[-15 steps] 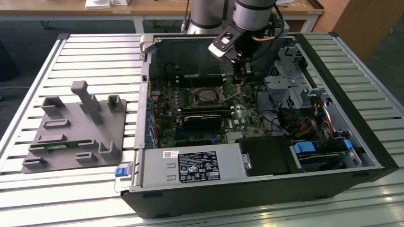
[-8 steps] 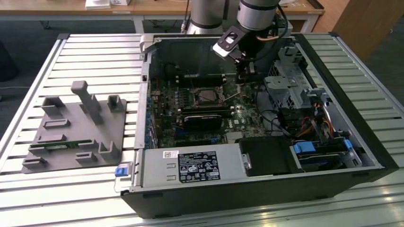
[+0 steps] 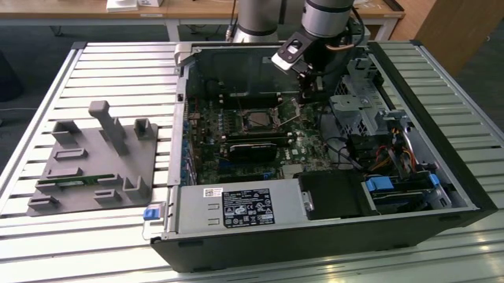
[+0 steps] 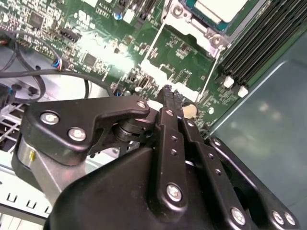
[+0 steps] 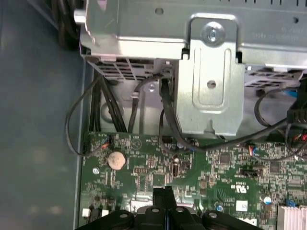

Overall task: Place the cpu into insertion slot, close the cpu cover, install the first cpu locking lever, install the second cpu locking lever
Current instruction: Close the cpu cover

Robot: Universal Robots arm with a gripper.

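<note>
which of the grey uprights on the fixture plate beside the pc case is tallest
The leaning post near the fixture plate's middle; the other uprights around it are short, squat blocks.

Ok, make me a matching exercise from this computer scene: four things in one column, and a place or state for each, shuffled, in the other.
1 cpu
2 gripper
3 grey holder block
4 coin battery

A on the slatted table, outside the case
B round, silvery, on the green board
C fingers shut, close over the board
D pale square top, framed in metal

Pairs: 1-D, 2-C, 3-A, 4-B
</note>
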